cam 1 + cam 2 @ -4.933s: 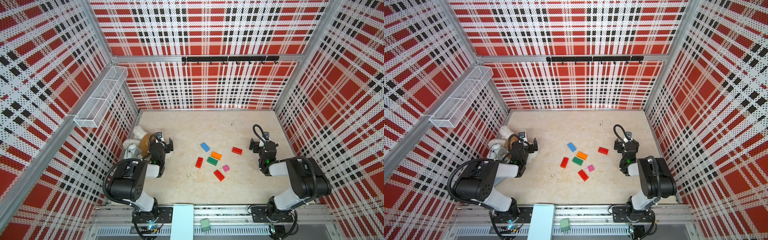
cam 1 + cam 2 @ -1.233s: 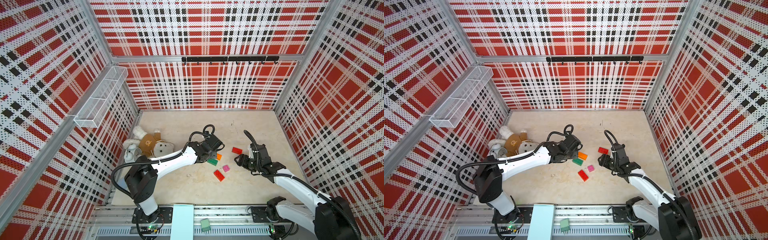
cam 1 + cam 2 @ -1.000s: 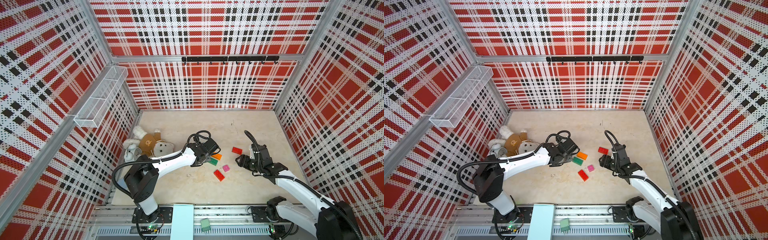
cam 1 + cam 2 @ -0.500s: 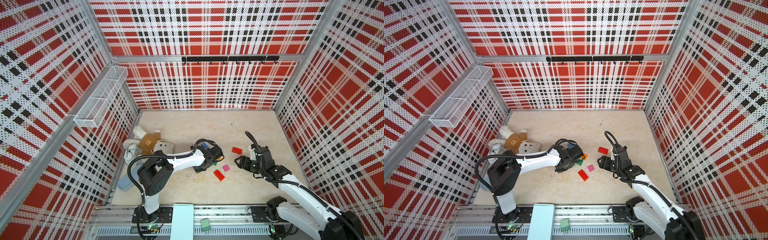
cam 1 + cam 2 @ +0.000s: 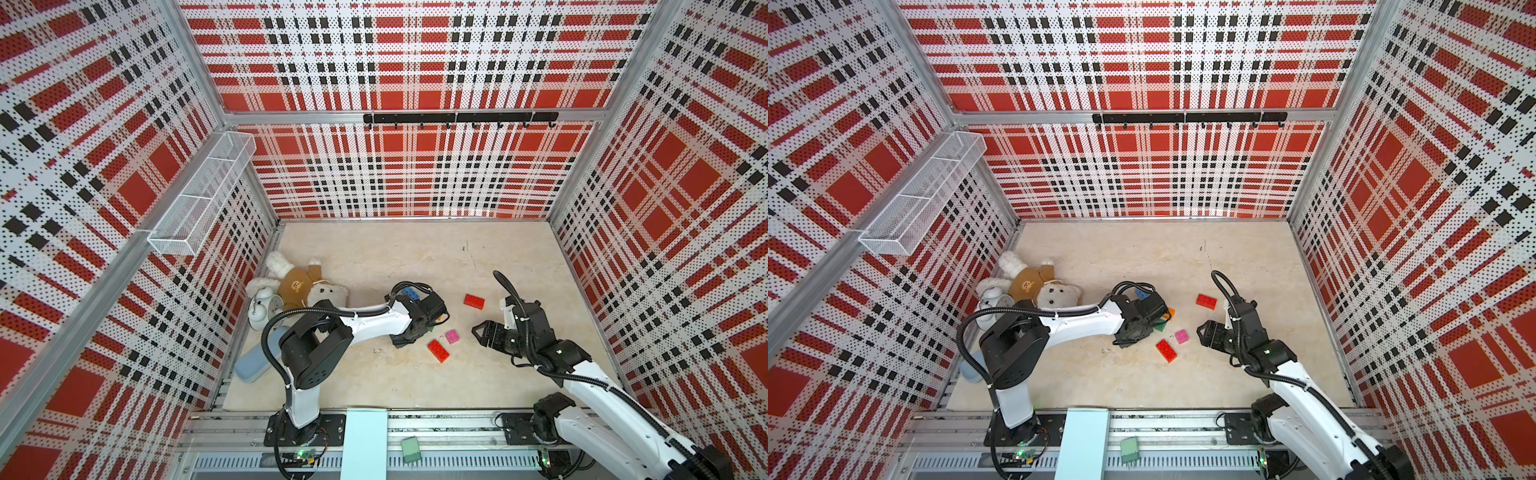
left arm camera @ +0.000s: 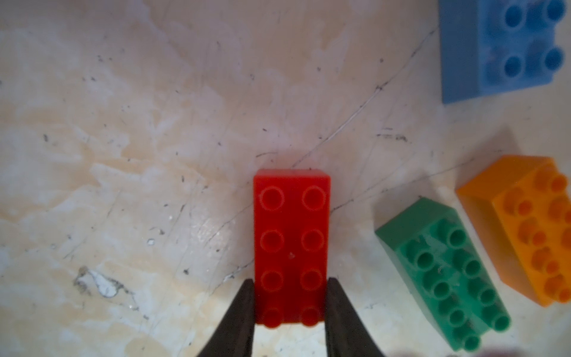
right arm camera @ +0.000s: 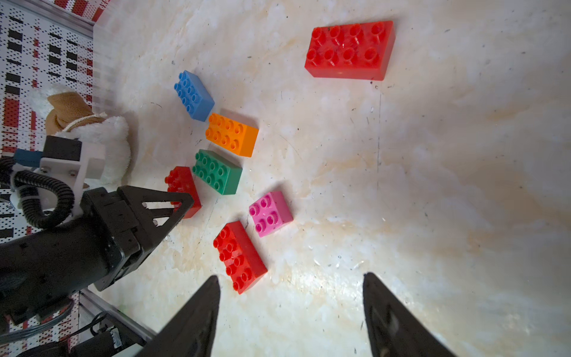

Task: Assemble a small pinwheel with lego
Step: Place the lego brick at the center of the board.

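Observation:
My left gripper (image 6: 290, 298) is shut on one end of a red lego brick (image 6: 292, 241), low at the table; in both top views the wrist (image 5: 409, 332) hides that brick. Beside it lie the green (image 7: 217, 171), orange (image 7: 231, 134) and blue (image 7: 194, 95) bricks. A pink square (image 5: 452, 336) and a second red brick (image 5: 438, 351) lie between the arms. A third red brick (image 5: 474, 301) lies farther back. All bricks are single; no pinwheel is in view. My right gripper (image 5: 482, 332) hovers open to the right of the pink square, with nothing between its fingers (image 7: 197, 309).
A white teddy bear (image 5: 307, 286) and an alarm clock (image 5: 262, 307) lie against the left wall, a pale blue case (image 5: 253, 365) in front of them. A wire basket (image 5: 199, 199) hangs on the left wall and a hook rail (image 5: 457, 118) on the back wall.
My left arm has reached out and its gripper has come across and down from near the teddy bear onto the red brick. The right gripper has moved a good way too.

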